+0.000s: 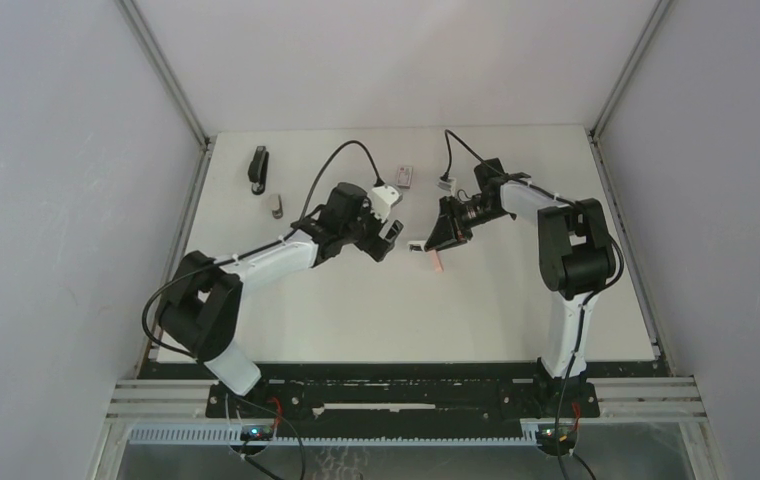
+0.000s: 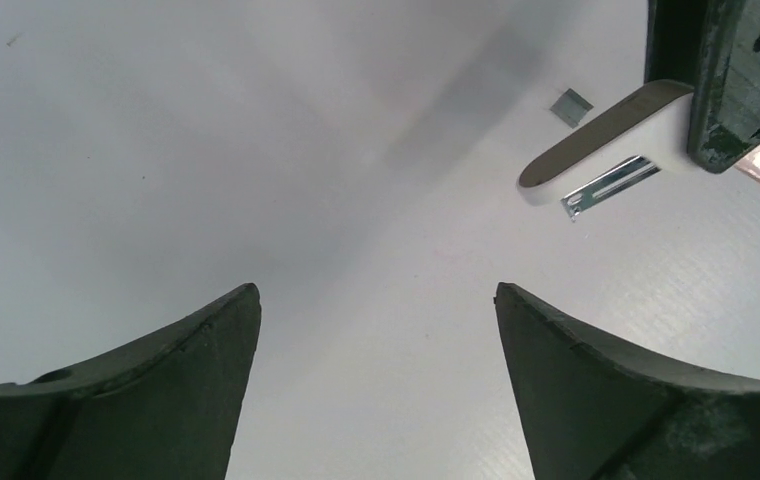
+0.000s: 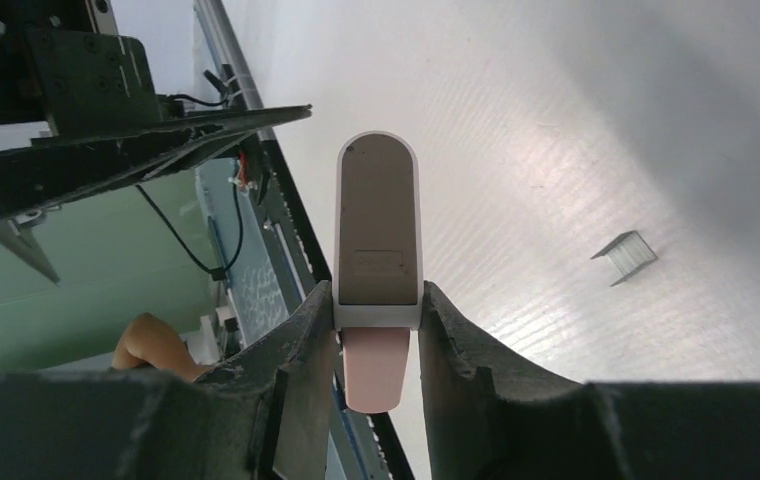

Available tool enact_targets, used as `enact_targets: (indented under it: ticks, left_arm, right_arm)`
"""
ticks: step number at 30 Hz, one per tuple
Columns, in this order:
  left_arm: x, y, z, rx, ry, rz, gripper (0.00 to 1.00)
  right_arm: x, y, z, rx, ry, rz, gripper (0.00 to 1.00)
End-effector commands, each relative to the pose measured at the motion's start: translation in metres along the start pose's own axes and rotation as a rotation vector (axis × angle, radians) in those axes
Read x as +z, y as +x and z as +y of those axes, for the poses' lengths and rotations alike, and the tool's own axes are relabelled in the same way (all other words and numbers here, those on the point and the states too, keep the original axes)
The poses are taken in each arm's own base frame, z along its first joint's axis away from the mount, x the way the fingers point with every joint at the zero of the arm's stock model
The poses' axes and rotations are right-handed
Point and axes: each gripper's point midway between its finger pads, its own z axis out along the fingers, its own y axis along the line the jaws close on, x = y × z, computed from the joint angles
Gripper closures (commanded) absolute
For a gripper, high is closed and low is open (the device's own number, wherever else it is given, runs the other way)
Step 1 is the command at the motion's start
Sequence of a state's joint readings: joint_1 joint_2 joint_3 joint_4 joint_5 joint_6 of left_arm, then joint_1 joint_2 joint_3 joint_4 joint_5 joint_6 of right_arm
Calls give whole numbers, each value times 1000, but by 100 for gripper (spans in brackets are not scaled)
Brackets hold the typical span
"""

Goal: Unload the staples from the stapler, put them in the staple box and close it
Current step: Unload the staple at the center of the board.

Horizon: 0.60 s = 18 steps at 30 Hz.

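Right wrist: right end effector (image 3: 376,296) clamps the rounded white-pink stapler (image 3: 378,215), left end effector (image 2: 376,296) apart, ribbed silvery staples (image 3: 624,258) nearby.

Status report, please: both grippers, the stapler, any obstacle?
Left gripper open, empty. Right gripper shut on white-and-pink stapler, magazine out. Staple strip on table. No obstacle seen.

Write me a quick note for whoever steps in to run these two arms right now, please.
Right gripper: shut on the white-and-pink stapler.
Left gripper: open and empty, close by.
Staples: one short strip lies on the table near them.
Done: that strip is out.
Left: the stapler's silver rail sticks out; whether more staples sit in it cannot be told.
A black stapler lies far left, apart from both arms.
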<state>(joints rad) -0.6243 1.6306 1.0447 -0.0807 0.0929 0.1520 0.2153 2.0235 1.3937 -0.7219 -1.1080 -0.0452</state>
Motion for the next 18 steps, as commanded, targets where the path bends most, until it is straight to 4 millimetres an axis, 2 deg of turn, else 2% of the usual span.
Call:
enact_targets:
  ticks: [1,4,7,14,18]
  left_arm:
    - [-12,-12,16,-16,11,-68,7]
    - [-16,-14,22,-21,40,-87,1]
    - [-24,-20,16,40,104,-133,0]
    - [-50,-39,-22,287,330,-258,0]
    - [-60,-46,-39,352,428,-271,0]
  right_arm:
    - [-17,-10,12,-110,67,-49,75]
    - [-23,-12,12,-134,99,-62,75]
    - [-24,-12,15,-137,95,-64,75]
    - [-15,-4,28,-106,3,-22,75]
    - [-8,1,39,-97,-66,11,75]
